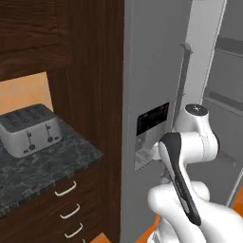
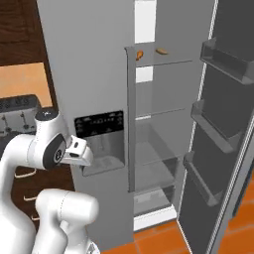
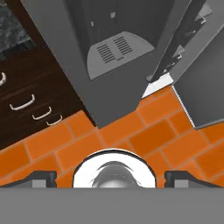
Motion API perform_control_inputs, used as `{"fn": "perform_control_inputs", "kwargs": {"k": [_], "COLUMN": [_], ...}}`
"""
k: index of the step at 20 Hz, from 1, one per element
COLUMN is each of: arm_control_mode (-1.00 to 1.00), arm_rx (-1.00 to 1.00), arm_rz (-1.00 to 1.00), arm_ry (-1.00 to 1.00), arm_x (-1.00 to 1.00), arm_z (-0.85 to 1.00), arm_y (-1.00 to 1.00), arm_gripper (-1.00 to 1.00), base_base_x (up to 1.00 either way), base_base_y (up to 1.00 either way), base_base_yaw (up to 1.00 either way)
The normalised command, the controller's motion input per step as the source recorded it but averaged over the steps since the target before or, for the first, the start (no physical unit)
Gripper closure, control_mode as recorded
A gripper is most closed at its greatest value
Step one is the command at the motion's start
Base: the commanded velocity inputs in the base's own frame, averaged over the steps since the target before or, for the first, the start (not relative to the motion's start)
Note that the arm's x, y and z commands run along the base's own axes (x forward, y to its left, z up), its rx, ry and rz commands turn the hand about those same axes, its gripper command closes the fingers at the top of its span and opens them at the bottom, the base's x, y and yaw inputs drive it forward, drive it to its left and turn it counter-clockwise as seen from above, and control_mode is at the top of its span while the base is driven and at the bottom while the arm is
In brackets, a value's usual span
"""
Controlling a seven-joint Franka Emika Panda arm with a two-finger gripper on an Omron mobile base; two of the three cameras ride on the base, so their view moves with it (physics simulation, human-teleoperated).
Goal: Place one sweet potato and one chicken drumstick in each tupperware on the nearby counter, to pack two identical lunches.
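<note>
The grey fridge (image 2: 84,59) is seen with its right door (image 2: 218,149) swung open. To its left, the counter (image 1: 42,166) carries a toaster (image 1: 29,129). The gripper (image 3: 109,177) is pointed down at the orange tiled floor (image 3: 131,131), fingertips spread wide and nothing held. On a high fridge shelf (far inside), the chicken drumstick (image 2: 139,54) is set left of the sweet potato (image 2: 161,50).

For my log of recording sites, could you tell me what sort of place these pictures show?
A rendered home kitchen, most likely: a tall grey fridge stands with its door open, a toaster sits on a dark speckled counter over wooden drawers, and the floor is orange tile.
</note>
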Motion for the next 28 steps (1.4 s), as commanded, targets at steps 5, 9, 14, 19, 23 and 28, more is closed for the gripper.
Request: {"fn": "perform_control_inputs", "kwargs": {"k": [5, 9, 14, 19, 23, 28], "arm_control_mode": [1.00, 1.00, 1.00, 1.00, 1.00, 1.00], "arm_rx": [0.00, 0.00, 0.00, 0.00, 0.00, 0.00], "arm_rz": [0.00, 0.00, 0.00, 0.00, 0.00, 0.00], "arm_ry": [0.00, 0.00, 0.00, 0.00, 0.00, 0.00], "arm_x": [0.00, 0.00, 0.00, 0.00, 0.00, 0.00], "arm_z": [0.00, 0.00, 0.00, 0.00, 0.00, 0.00], "arm_y": [0.00, 0.00, 0.00, 0.00, 0.00, 0.00], "arm_gripper": [-1.00, -1.00, -1.00, -1.00, -1.00, -1.00], "base_base_x": [0.25, 0.28, 0.43, 0.48, 0.54, 0.33], "base_base_y": [-0.98, -0.69, -0.18, -0.11, -0.34, -0.55], "base_base_yaw": [0.09, 0.13, 0.21, 0.27, 0.32, 0.27]}}
